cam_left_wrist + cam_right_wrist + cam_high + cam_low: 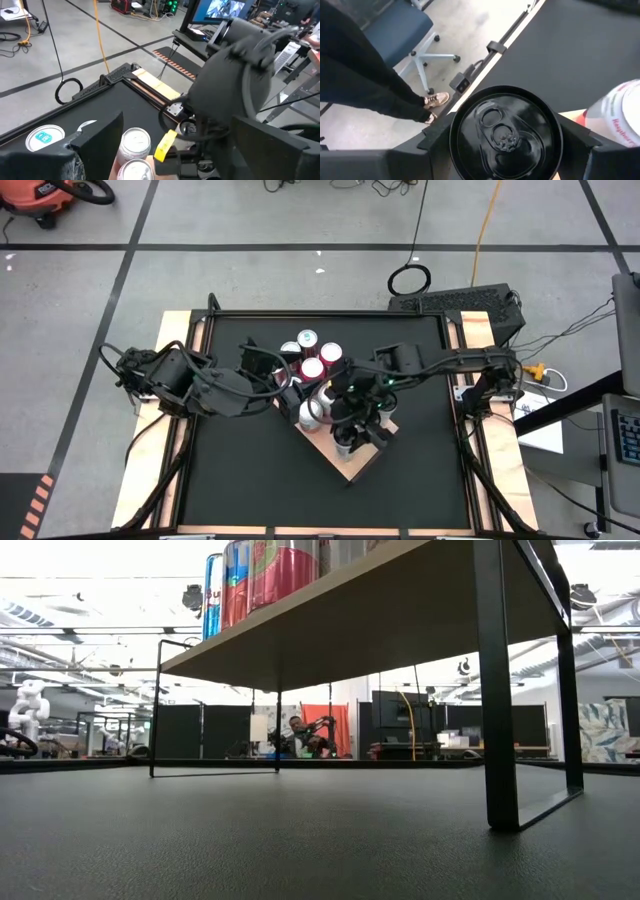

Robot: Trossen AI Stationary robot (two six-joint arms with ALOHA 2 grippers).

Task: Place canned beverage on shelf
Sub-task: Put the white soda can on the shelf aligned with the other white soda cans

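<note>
From table height I looked up under the pale wooden shelf (380, 610) on its black metal legs (497, 690); red and blue cans (262, 575) stood on top, a seated person (300, 735) far behind.

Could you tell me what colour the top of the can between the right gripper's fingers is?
Black; the can's lid shows best in the right wrist view.
</note>
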